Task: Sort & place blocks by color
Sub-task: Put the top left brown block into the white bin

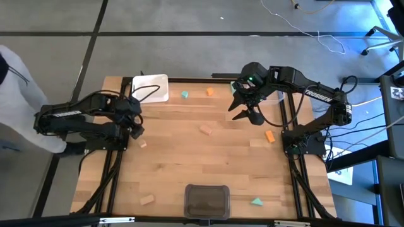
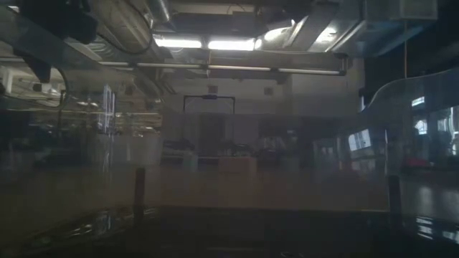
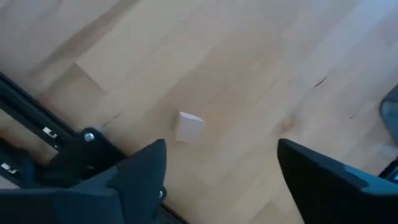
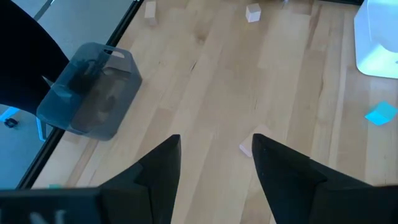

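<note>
Small wooden blocks lie scattered flat on the table. Two are teal (image 1: 185,94) (image 1: 257,202), two are orange (image 1: 210,91) (image 1: 270,136) and several are pale. My left gripper (image 1: 137,130) is open near the table's left edge, raised well above the table near a pale cube (image 1: 142,144). In the left wrist view that cube (image 3: 188,126) lies ahead of the open gripper (image 3: 221,146), untouched. My right gripper (image 1: 243,113) is open, raised over the far right part of the table. In its wrist view the gripper (image 4: 216,140) stands above a pale block (image 4: 247,148), also seen in the high view (image 1: 206,129).
A white tray (image 1: 150,88) sits at the far left corner of the table, and a dark grey tray (image 1: 206,202) at the near edge. A pale bar (image 1: 147,200) lies near the near left corner. Bare wood stretches across the table's middle. A person's pale sleeve (image 1: 16,94) shows at the left.
</note>
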